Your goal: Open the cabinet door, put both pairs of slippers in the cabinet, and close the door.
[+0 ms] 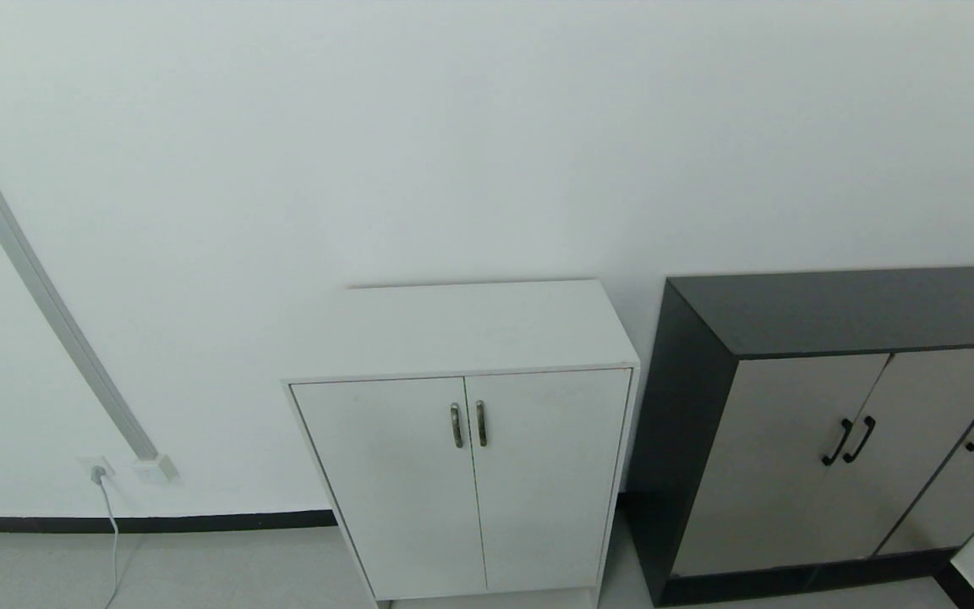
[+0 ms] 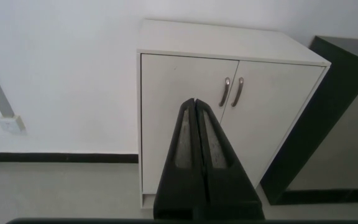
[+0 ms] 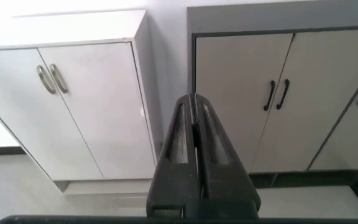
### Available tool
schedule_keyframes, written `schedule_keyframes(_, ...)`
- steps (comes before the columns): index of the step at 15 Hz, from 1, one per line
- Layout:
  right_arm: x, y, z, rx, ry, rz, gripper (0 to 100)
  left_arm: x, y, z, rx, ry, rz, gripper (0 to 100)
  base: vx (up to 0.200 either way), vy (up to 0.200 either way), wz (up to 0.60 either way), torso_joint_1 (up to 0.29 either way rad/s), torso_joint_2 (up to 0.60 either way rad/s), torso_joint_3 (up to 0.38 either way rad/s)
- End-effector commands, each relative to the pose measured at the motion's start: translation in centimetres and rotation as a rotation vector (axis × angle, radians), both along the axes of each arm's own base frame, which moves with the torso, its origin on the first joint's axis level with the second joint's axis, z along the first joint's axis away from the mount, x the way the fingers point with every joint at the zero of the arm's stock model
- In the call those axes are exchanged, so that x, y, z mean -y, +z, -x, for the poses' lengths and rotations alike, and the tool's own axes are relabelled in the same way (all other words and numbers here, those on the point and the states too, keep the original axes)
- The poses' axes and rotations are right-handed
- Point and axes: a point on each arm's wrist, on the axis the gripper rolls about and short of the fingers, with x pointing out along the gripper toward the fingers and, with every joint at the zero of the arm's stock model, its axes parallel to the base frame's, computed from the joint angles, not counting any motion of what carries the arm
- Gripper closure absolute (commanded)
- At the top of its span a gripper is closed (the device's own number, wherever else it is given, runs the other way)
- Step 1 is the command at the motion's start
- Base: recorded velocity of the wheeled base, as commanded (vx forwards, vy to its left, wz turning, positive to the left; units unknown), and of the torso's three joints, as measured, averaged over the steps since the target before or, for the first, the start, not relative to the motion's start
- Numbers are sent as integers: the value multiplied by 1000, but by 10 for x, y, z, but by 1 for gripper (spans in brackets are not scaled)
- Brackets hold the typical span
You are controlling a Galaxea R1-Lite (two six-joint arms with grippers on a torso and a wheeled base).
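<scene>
The white cabinet (image 1: 470, 474) stands on the floor (image 1: 199, 567) against the wall (image 1: 453, 127). Both its doors are closed, and the two metal handles (image 1: 468, 424) sit side by side at the middle seam. Just to its right stands a dark cabinet (image 1: 791, 457), also closed. The left claw (image 2: 195, 102) is held in the air, well short of the white cabinet. Its fingers are pressed together on nothing and its tip faces the left door. The right claw (image 3: 195, 98) is likewise pinched closed and empty. It is held clear of both cabinets, facing the dark cabinet's left edge.
</scene>
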Motion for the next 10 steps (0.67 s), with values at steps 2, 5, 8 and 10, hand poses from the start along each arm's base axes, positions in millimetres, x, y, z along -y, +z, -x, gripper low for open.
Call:
schedule_keyframes(2,1,1,0,12,-53,-16,100,0,0,0,-1,0,6,100,0,0,0,0,0,0)
schedule_keyframes(5,1,1,0,12,-51,-11,100,0,0,0,2,-1,2,100,0,0,0,0,0,0)
schedule_keyframes(8,1,1,0,11,-50,-7,100,0,0,0,2,-3,2,100,0,0,0,0,0,0)
schedule_keyframes(10,1,1,0,11,-50,-7,100,0,0,0,2,-3,2,100,0,0,0,0,0,0)
